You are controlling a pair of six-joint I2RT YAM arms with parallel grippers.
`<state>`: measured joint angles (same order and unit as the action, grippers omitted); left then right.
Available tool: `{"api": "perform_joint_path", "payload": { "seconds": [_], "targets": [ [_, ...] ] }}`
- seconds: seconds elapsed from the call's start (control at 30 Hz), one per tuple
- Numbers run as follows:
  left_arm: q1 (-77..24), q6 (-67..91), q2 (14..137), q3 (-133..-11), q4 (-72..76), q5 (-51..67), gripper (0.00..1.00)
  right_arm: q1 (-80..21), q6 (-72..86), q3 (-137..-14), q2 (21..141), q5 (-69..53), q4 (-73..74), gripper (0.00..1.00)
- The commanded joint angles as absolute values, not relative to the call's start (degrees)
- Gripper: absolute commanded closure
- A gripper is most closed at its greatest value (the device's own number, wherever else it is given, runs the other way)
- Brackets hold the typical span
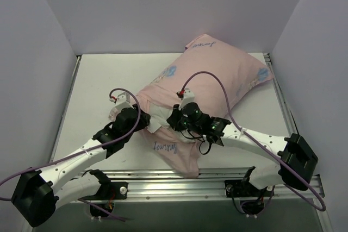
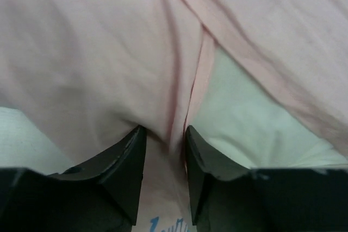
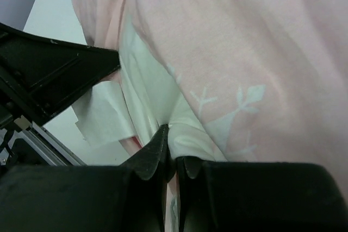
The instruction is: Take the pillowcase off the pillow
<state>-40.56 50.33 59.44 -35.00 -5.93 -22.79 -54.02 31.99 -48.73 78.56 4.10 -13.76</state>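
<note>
Pink pillowcase (image 1: 217, 74) lies in the middle of the tabletop (image 1: 98, 91), with the white pillow (image 2: 244, 123) peeking out at its near end. The left jaws are closing on a fold of the pillowcase. The right jaws squeeze the pillow.

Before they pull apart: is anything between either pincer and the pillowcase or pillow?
Nothing visible. The left pincer is closing on a fold of the pillowcase directly; the right pincer grips the bare white pillow at the opening.
</note>
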Motion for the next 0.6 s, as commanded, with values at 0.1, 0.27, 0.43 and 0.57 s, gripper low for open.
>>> {"api": "perform_joint_path", "payload": {
  "seconds": [0.1,0.27,0.43,0.57],
  "targets": [
    [-36.12,51.06,58.71,-30.41,-12.13,-31.38,0.67,-47.64,30.59,-48.16,67.33,8.26,-4.58,1.00],
    [-35.42,50.63,60.82,-30.76,-11.86,-31.46,0.84,-46.06,29.44,-49.13,64.08,10.80,-0.26,1.00],
    [-32.88,50.89,60.82,-30.24,-12.22,-31.91,0.89,-44.56,30.32,-48.69,58.90,12.22,3.69,1.00],
    [-31.11,48.78,62.05,-30.67,-9.84,-27.51,0.98,-44.38,27.16,-50.01,56.78,10.63,6.06,1.00]
  ]
}}
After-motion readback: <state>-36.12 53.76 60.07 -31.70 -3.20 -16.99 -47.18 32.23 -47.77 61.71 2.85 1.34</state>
